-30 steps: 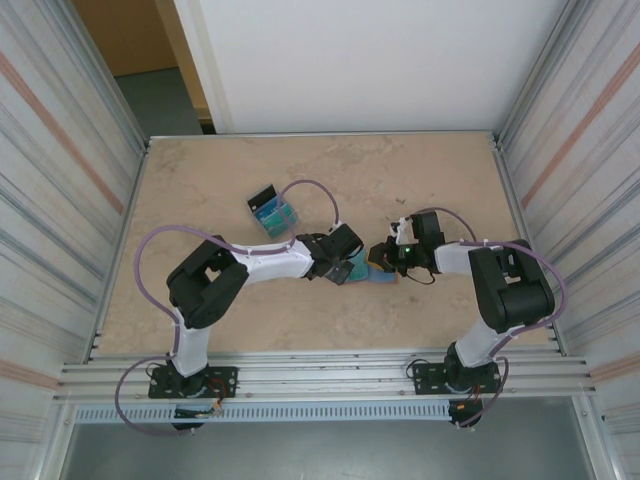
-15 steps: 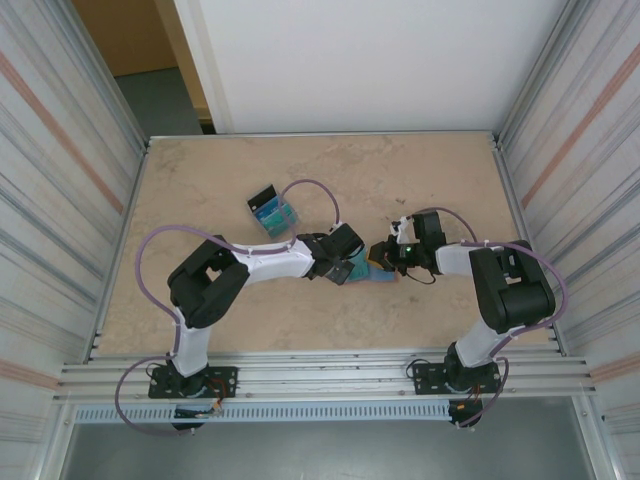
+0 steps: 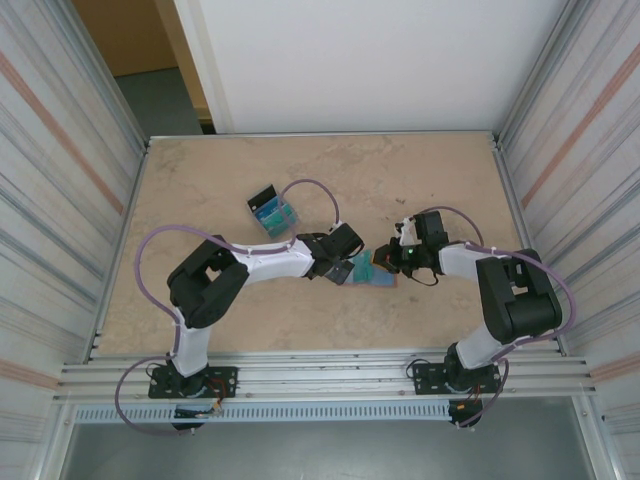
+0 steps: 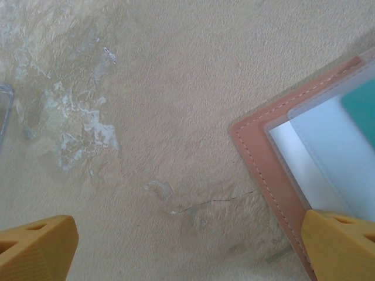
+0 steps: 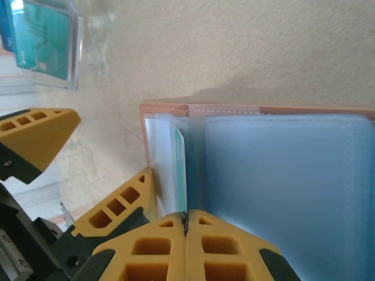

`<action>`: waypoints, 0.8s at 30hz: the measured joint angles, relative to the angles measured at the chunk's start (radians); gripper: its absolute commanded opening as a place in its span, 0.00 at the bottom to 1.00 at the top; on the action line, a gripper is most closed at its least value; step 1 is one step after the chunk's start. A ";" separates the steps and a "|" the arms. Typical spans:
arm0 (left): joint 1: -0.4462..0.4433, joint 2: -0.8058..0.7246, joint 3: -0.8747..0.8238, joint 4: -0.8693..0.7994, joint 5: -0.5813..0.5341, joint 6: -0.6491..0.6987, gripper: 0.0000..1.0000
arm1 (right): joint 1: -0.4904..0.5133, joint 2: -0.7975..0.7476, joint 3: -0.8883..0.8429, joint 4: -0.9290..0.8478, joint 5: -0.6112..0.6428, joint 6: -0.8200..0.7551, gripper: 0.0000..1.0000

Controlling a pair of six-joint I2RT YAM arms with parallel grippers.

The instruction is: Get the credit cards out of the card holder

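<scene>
The salmon-pink card holder (image 3: 374,270) lies open on the table between both grippers, its blue-grey pockets (image 5: 293,187) facing up. My right gripper (image 5: 186,216) is shut on the edge of a teal credit card (image 5: 180,170) that stands in a pocket near the pink rim (image 5: 234,109). My left gripper (image 4: 187,246) is open and low over the table. Its right finger (image 4: 340,246) rests on the card holder's corner (image 4: 258,158), its left finger (image 4: 35,249) over bare table. Another teal card (image 4: 363,108) shows under a clear pocket.
A clear box with teal and blue cards (image 3: 273,213) sits on the table behind the left gripper, also seen as the clear box (image 5: 44,41) in the right wrist view. Metal-ribbed walls enclose the table on both sides.
My right gripper has closed the last bit onto the teal card and its arm has shifted slightly right. The left arm has stayed still and open.
</scene>
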 measured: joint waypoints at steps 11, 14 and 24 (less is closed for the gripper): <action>0.000 -0.069 0.003 -0.009 0.030 0.012 0.99 | 0.000 -0.020 0.016 -0.075 0.031 -0.030 0.02; 0.000 -0.067 0.014 0.001 0.054 0.023 0.99 | 0.000 -0.020 0.016 -0.077 0.031 -0.030 0.02; 0.000 0.007 0.045 0.083 0.139 0.042 0.99 | 0.000 -0.020 0.018 -0.077 0.030 -0.030 0.07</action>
